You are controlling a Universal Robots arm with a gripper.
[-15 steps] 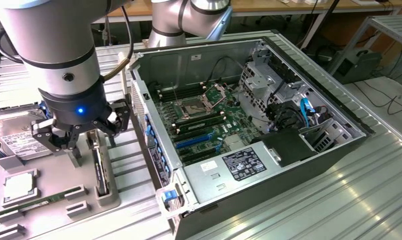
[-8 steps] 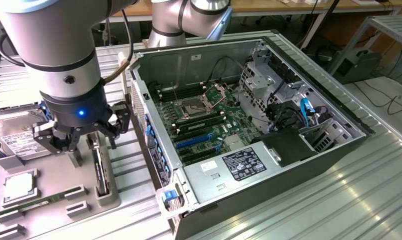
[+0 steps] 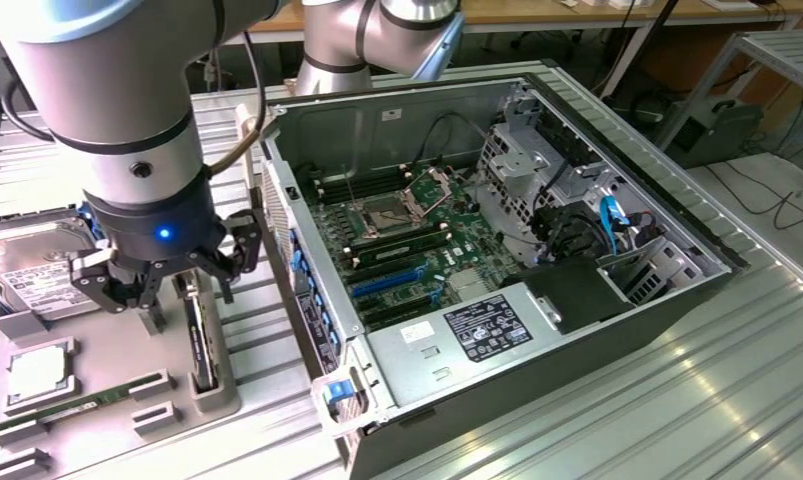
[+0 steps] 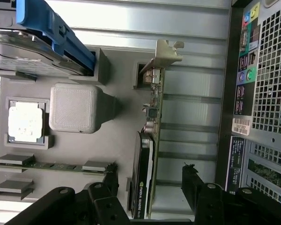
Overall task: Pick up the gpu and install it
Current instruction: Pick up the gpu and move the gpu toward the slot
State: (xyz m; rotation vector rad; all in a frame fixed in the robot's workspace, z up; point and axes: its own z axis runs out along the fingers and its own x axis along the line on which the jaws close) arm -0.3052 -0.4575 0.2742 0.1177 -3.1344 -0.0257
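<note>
The gpu (image 3: pixel 202 350) is a thin dark card standing on edge in a slot of the grey parts tray (image 3: pixel 108 360) at the exterior view's left. In the wrist view the gpu (image 4: pixel 150 136) shows its silver bracket (image 4: pixel 167 52) at the far end. My gripper (image 3: pixel 188 302) hangs low over the card, open. In the wrist view, the gripper (image 4: pixel 151 182) has one black finger (image 4: pixel 110 180) on each side of the card, with a gap to both, and nothing is held.
The open computer case (image 3: pixel 615 300) lies to the exterior view's right, with its motherboard and blue slots (image 3: pixel 388 285) exposed. The tray also holds a silver hard drive (image 3: pixel 34 280), a processor (image 3: pixel 38 372) and a green memory stick (image 3: pixel 74 408). The case's rear panel (image 4: pixel 262 93) is close beside the card.
</note>
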